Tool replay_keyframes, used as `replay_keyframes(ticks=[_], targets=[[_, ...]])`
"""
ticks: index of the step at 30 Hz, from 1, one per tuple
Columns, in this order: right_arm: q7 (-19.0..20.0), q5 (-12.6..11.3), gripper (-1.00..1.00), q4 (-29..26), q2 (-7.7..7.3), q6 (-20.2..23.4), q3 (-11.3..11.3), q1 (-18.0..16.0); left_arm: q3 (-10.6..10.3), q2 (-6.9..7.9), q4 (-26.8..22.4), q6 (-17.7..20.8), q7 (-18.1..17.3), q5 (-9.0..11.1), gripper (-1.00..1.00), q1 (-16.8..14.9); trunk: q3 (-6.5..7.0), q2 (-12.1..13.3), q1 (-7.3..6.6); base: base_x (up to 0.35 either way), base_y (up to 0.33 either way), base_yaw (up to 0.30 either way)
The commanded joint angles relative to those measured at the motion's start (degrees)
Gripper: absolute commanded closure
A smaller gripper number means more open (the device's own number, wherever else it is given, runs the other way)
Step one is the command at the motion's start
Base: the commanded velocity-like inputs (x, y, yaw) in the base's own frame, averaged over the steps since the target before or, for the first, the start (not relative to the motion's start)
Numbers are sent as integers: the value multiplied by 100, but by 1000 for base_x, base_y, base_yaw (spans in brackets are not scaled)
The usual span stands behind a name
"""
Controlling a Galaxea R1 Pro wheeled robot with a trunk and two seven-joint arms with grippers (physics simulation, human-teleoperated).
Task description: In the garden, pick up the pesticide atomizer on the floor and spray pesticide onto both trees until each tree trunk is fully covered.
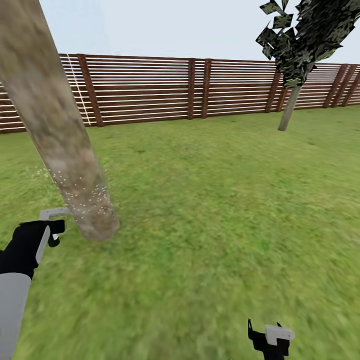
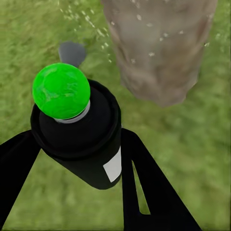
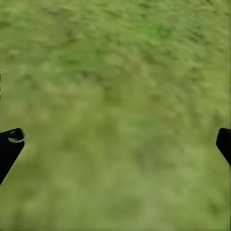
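Black pesticide atomizer [image 2: 79, 139], green-tipped, beside speckled tree trunk [image 2: 161, 48].

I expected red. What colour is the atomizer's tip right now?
Bright green, on the pesticide atomizer held by the left gripper; clearest in the left wrist view.

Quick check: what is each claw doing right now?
Left claw: closed on the pesticide atomizer, beside the tree trunk.
Right claw: open, empty, over grass.

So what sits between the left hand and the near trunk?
Only a drift of whitish pesticide specks over bare grass, seen in the head view; the left hand, holding the atomizer, is beside the trunk.
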Motion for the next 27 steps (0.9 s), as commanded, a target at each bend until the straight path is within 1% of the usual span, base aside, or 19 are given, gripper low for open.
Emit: replay_keyframes(ticks=[1,4,5,8,12,13,14,15,16,17,18,19,20,21,22,24,25,26,27], targets=[[0,0,-100,0,-4,0,-2,1,-5,-78,-7,1,-6,28,100,-40,0,0,0,-250,-187,50],[0,0,-100,0,-5,0,-5,1,-10,-219,-16,1,-24,37,100,-77,0,0,0,-271,-161,-13],[0,0,-100,0,-5,0,-6,1,-11,-238,-17,3,-29,38,100,-80,2,0,0,-281,-127,-177],[0,0,-100,0,-5,0,-6,1,-11,-248,-18,5,-34,32,100,-70,11,0,0,-262,-52,-269],[0,0,-100,0,-5,0,-8,1,-26,-216,105,-72,-79,19,100,37,23,0,0,-52,-4,-252],[0,0,-100,0,-5,0,-8,1,-37,-206,208,-157,-153,12,100,205,24,0,0,-4,0,-79],[0,0,-100,-2,-5,0,-8,1,-78,-191,275,-389,-415,4,100,441,25,0,0,-2,0,-41],[3,4,-100,-3,-5,5,-4,1,-240,-159,351,-814,-1007,-55,100,746,25,0,0,-1,0,-21],[15,27,-100,-7,-8,15,35,1,-448,-66,483,-1411,-1886,-272,100,1090,25,0,0,0,0,-9],[20,111,-100,-9,-8,24,157,-1,-555,-4,588,-1835,-2502,-507,100,1246,25,0,0,0,0,-4],[23,322,-100,-23,-14,38,435,-2,-613,39,765,-2280,-3172,-804,100,1327,25,0,0,0,0,-2],[27,728,-100,-107,-19,92,856,-4,-652,67,1094,-2908,-4101,-1305,100,1376,25,0,0,0,0,0],[55,996,-100,-233,-21,165,1041,-5,-661,76,1269,-3300,-4618,-1661,100,1384,25,0,0,0,0,0],[369,1349,-100,-459,-16,458,1159,-43,-668,82,1393,-3669,-5129,-2120,100,1378,25,0,0,0,0,0],[942,1531,-100,-697,-5,874,1198,-143,-683,79,1435,-3810,-5408,-2450,100,1375,25,0,0,0,0,0],[2679,1667,-100,-1344,18,1815,1225,-427,-699,77,1465,-3928,-5948,-3090,100,1358,25,0,0,0,0,0],[3421,1689,-100,-1606,42,2066,1228,-522,-725,71,1470,-3953,-6228,-3360,100,1350,25,0,0,0,0,0],[4216,1703,-100,-1844,162,2221,1235,-587,-875,43,1472,-4088,-6589,-3668,100,1345,25,0,0,0,0,0],[4619,1717,-100,-1952,303,2274,1238,-609,-1003,23,1473,-4201,-6774,-3797,100,1344,25,0,0,0,0,0]])
